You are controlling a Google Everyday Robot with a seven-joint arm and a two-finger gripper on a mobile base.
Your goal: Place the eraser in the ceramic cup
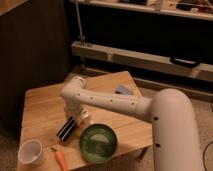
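Note:
The eraser (66, 129), a flat black block with pale stripes, is held in my gripper above the wooden table (45, 105), just left of the green bowl (98, 143). The ceramic cup (31, 151), small, white and round, stands at the table's front left corner, apart from the eraser. My gripper (81, 118) hangs from the white arm's bend and reaches down at the eraser's upper right end, between eraser and bowl. The arm hides where it meets the eraser.
An orange carrot-like piece (61, 159) lies at the front edge between cup and bowl. A small blue-grey object (123, 90) sits at the table's far right. A dark shelf unit with a pale rail (140, 57) stands behind the table.

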